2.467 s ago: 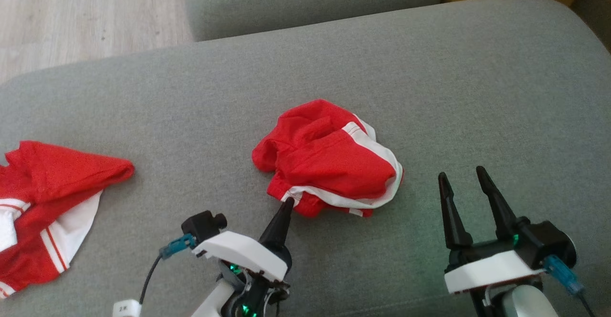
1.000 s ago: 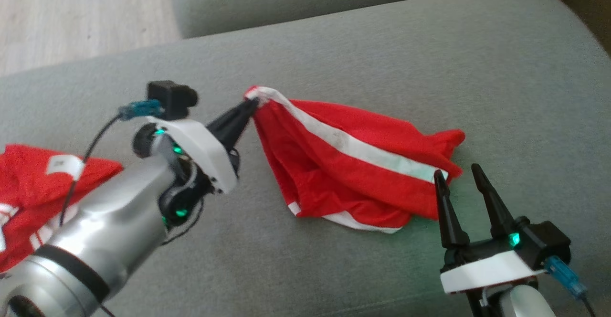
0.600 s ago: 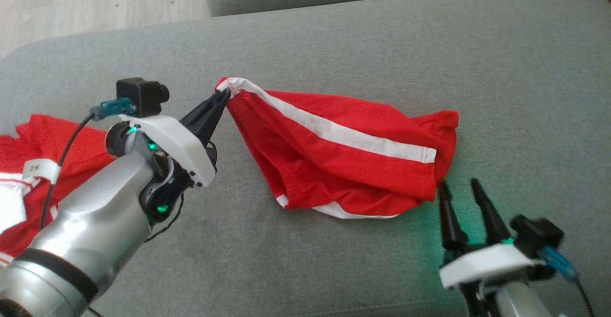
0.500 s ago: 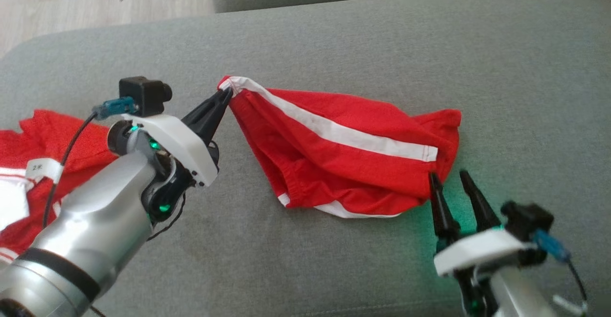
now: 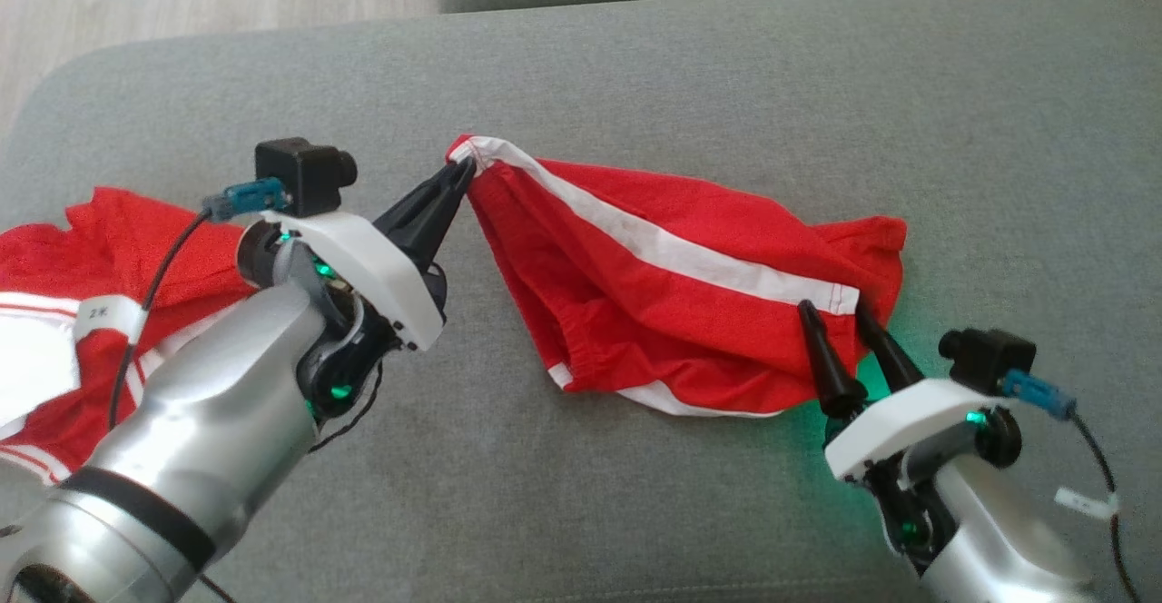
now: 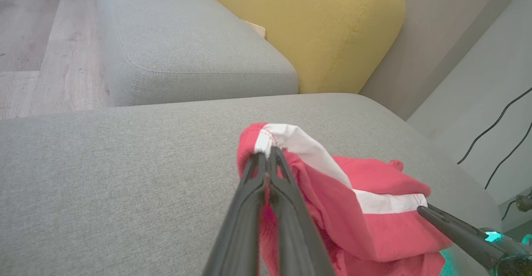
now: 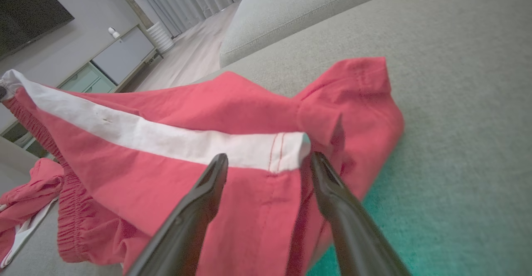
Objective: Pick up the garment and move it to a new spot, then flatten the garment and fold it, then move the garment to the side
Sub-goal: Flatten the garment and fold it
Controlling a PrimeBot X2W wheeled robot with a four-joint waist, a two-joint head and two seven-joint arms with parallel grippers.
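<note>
One waistband corner of the shorts [image 5: 672, 294] is hanging pinched in the left end effector [image 5: 463, 169], mid-frame, the rest trailing right across the sofa [image 5: 726, 67]; the right end effector [image 5: 832, 309] is gaping at the stripe's end (soft, light cloth: hems are probably offering the surest hold).

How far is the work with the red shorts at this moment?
Done: left tool is shut on a corner of the red shorts, raised off the sofa. In hand: open right tool flanks the end of the white stripe, not gripping. Left: flattening, folding, moving aside.
</note>
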